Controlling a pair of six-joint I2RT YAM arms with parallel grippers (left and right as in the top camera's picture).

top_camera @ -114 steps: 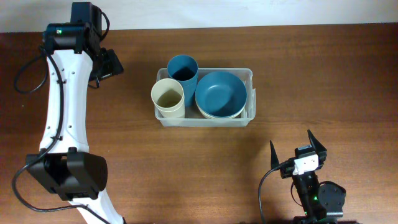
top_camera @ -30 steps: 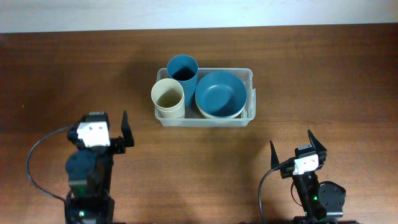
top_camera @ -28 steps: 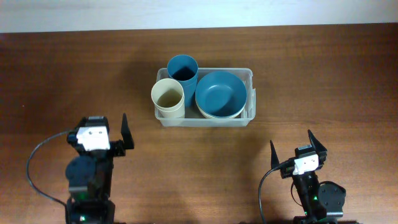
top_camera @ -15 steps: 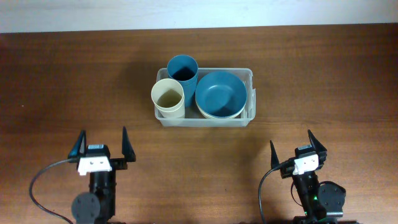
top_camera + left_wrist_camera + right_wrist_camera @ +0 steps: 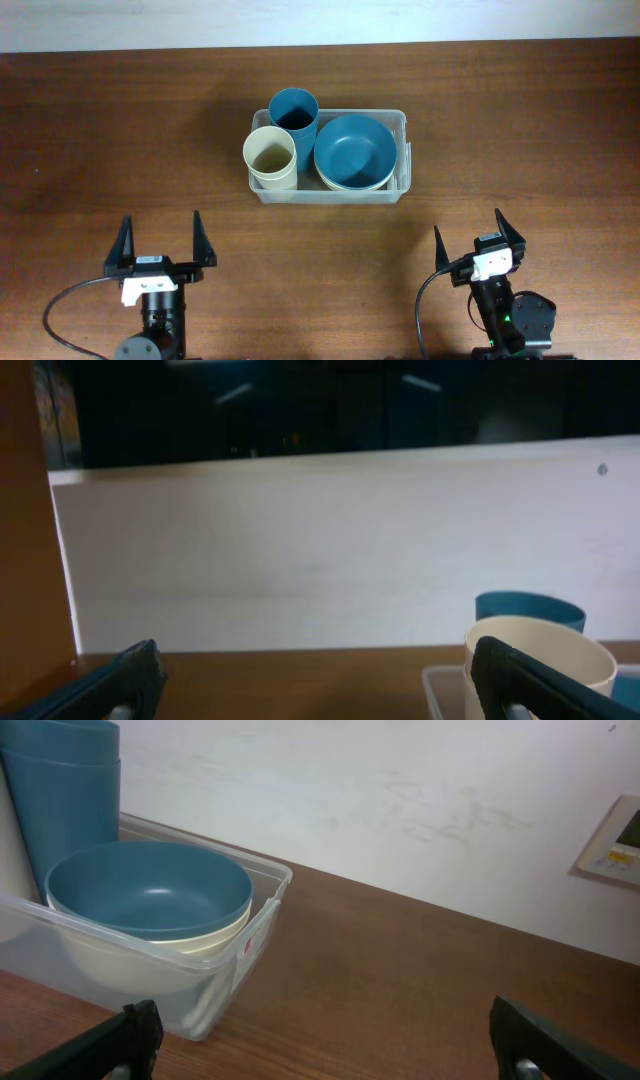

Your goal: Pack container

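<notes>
The container (image 5: 386, 113) sits a little behind the middle of the table (image 5: 520, 130), with its long side running across my overhead view. At its left end a blue cup (image 5: 293, 110) and a cream cup (image 5: 270, 155) stand upright and touch each other, the blue one on the far side and the cream one on the near side. The right part is filled by a blue bowl (image 5: 355, 150), which is nested in a cream bowl (image 5: 352, 186). From the right wrist camera I see that the blue bowl's rim comes slightly above the rim of the container. Both arms are raised at the near edge of the table, well apart from the container. The left gripper (image 5: 161, 218) is at the near left with its fingers spread wide and nothing between them. The right gripper (image 5: 467, 221) is at the near right, also spread wide and holding nothing. Through the left wrist camera I see only the tops of the two cups, low on the right side, in front of a white wall (image 5: 300, 540).
</notes>
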